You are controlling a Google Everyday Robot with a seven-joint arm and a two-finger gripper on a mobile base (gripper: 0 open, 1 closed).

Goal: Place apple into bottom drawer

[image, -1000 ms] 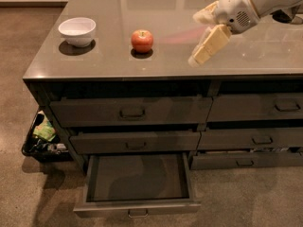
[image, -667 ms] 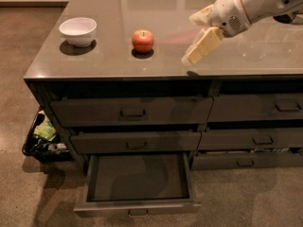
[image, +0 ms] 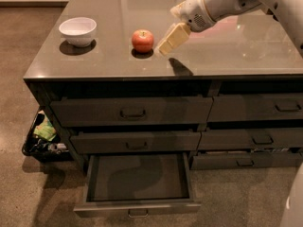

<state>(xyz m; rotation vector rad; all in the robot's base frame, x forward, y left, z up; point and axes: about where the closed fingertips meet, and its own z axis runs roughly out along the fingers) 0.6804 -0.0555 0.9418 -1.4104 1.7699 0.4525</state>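
Note:
The apple (image: pixel 142 40), red-orange with a short stem, sits on the grey countertop (image: pixel 94 63), left of centre. My gripper (image: pixel 166 45) reaches in from the upper right and hangs just to the right of the apple, a little above the counter, apart from it. The bottom drawer (image: pixel 137 207) of the left stack is pulled open below, and its dark inside holds nothing. The two drawers above it are shut.
A white bowl (image: pixel 77 30) stands on the counter at the left of the apple. A black bin (image: pixel 41 138) with mixed items sits on the floor at the cabinet's left side. The right stack of drawers (image: pixel 258 138) is shut.
My gripper has moved left across the counter and now hangs close beside the apple. The apple, the bowl and the open drawer have not moved.

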